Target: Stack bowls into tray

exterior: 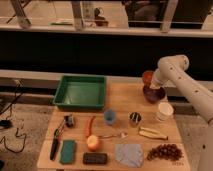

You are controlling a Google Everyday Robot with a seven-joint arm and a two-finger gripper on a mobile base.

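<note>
A large green rectangular plastic tray (80,93) sits at the back left of a light wooden table (125,97). Nearer the front, toward the middle, a small blue cup (110,116) and a small metal cup (134,119) stand side by side. At the back right, well apart from the tray, a small round orange-red bowl (147,76) is close by a small round dark purple bowl (153,95). A white robot arm (187,90) reaches in from the right. Its claw (153,87), clenched, is at the bowls; whether it grips either of them cannot be told.
</note>
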